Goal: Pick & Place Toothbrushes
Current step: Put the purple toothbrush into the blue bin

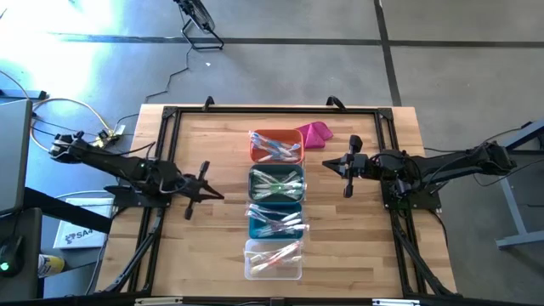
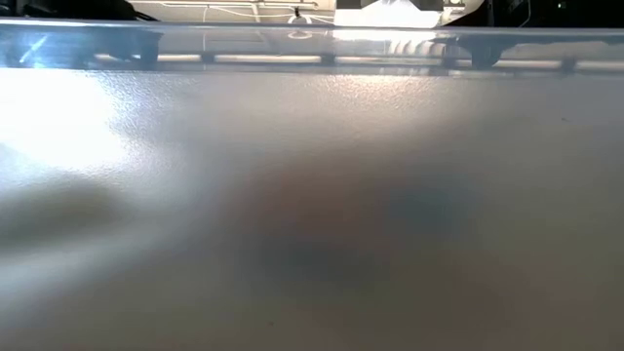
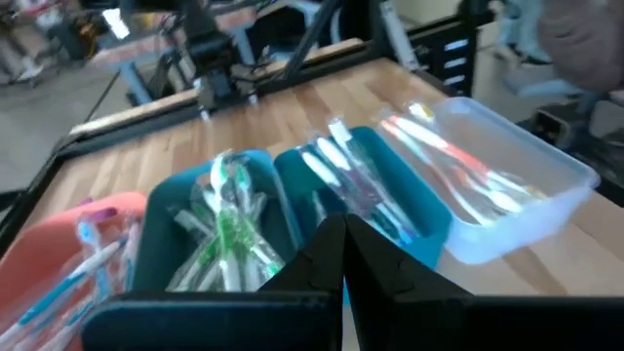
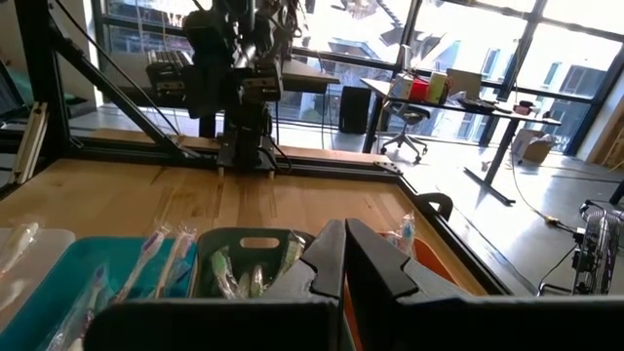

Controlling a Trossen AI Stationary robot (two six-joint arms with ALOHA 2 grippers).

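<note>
right now the toothbrushes [image 1: 276,189] lie sorted in four bins [image 1: 275,226] down the frame's centre. my left gripper [image 1: 204,192], at centre left, and right gripper [image 1: 348,166], at centre right, are both clenched on nothing above the surface [image 1: 204,246]. i judge sorting done, so i should hold clear.

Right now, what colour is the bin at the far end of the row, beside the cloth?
Orange bin; the high view shows it best.
</note>
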